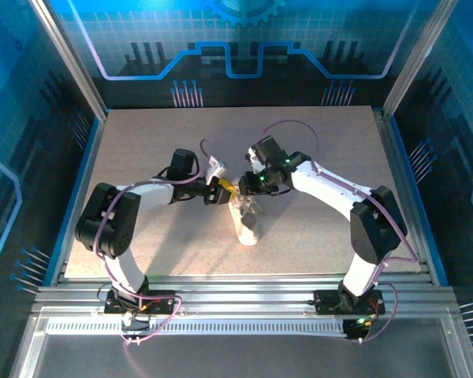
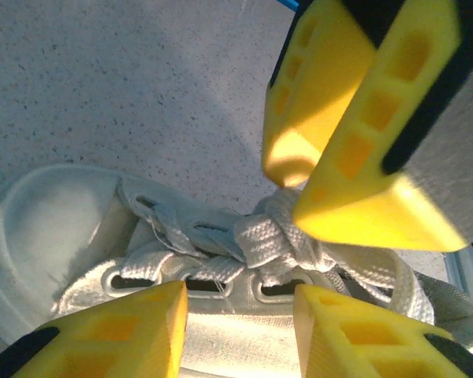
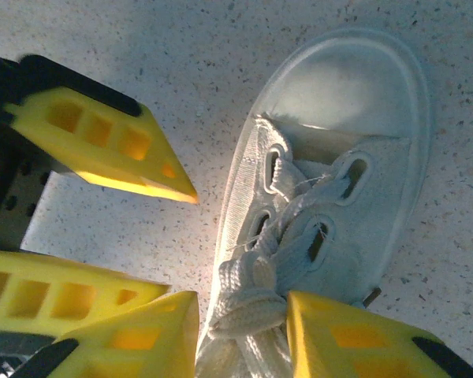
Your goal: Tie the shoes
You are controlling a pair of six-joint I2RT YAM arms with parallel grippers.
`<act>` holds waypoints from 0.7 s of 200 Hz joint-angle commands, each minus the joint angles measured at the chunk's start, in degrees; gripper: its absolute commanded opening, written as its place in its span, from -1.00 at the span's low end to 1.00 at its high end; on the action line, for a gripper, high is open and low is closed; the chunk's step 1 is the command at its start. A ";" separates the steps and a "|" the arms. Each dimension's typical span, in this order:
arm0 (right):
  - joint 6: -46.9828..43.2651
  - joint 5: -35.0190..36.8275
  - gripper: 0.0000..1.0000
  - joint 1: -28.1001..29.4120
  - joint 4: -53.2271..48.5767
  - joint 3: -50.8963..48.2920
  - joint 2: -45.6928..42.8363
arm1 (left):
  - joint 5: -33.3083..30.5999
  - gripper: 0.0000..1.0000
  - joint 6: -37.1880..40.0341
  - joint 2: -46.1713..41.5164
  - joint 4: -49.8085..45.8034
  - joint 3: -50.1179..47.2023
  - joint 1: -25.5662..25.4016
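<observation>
Sneaker (image 1: 247, 224), one only, lies mid-worktop (image 1: 142, 157), toe toward the near edge, with two grippers meeting over it. The top view gives that placement. The wrist views bring out four yellow fingers (image 3: 102, 146). There the left gripper (image 2: 240, 331) stands spread. The right gripper (image 3: 243, 335) flanks the single lace knot (image 3: 248, 295), but I cannot tell whether it pinches.

Bright warm light from above — soft shadows, blurred close-ups.

White arms (image 1: 331, 185) w/ black joints, purple cables, yellow slotted fingers (image 2: 118, 331).
</observation>
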 commanded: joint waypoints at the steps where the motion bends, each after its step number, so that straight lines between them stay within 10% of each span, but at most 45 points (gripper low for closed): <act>1: 0.42 -0.68 -0.32 0.64 -0.16 0.44 1.33 | 1.06 -0.16 5.85 -2.50 5.33 0.06 0.25; 75: -1.47 -0.30 -0.66 0.77 2.09 -0.99 0.53 | -10.26 -0.03 36.14 -4.28 -22.25 10.08 0.41; 140: -5.11 -1.01 -0.90 1.54 6.18 -4.53 -1.61 | -13.61 0.04 45.95 -2.02 -14.68 6.26 -1.96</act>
